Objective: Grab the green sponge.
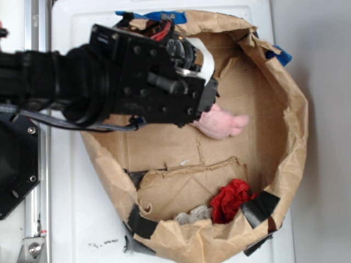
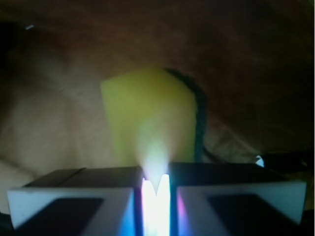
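The white surface (image 1: 82, 219) carries a wide, shallow container made of crumpled brown paper (image 1: 290, 137), its rim patched with black tape (image 1: 262, 207) at the near right and blue tape (image 1: 151, 15) at the far edge. A torn sheet of brown cardboard (image 1: 181, 183) lies flat inside it.

The black robot arm (image 1: 60, 82) reaches in from the left of the exterior view and covers the far left part of the container. Its end effector (image 2: 156, 184) is only seen clearly in the wrist view, where the two pale fingers (image 2: 69, 199) stand almost together, with a narrow, brightly lit slit between them.

Just right of the arm's tip, a pink plush toy (image 1: 224, 123) lies on the paper floor, partly hidden under the arm. A red ruffled cloth (image 1: 231, 199) sits by the near rim, with a small grey crumpled scrap (image 1: 193, 215) just to its left.

The green sponge (image 2: 147, 118) shows only in the wrist view: a yellow block with a dark green layer along its right side, directly beyond the finger slit, its near edge lost in glare. Whether the fingers pinch it cannot be told. In the exterior view the arm hides it.
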You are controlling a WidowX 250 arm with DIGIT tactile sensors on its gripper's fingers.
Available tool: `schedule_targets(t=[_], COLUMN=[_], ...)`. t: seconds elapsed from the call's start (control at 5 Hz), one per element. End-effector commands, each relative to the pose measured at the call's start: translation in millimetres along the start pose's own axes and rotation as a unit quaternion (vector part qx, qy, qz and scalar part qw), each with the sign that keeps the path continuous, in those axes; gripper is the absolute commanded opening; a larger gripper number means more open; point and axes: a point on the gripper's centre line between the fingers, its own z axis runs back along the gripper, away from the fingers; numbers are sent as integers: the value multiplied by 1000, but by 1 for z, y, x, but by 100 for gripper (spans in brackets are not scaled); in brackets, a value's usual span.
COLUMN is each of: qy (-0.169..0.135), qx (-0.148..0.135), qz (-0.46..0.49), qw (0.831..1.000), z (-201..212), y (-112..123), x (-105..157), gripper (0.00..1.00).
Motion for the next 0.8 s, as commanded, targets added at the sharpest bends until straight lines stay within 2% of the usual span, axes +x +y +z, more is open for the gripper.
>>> schedule_targets(t=[0.0, 0.2, 0.4, 0.6], qy=[-19, -6, -6, 4], qx=[-135, -151, -142, -124], qz=[-113, -123, -128, -93], qw=[984, 981, 982, 988], z=[69, 76, 72, 68], y=[6, 7, 6, 9], x=[20, 19, 18, 21], gripper=[0, 0, 0, 100])
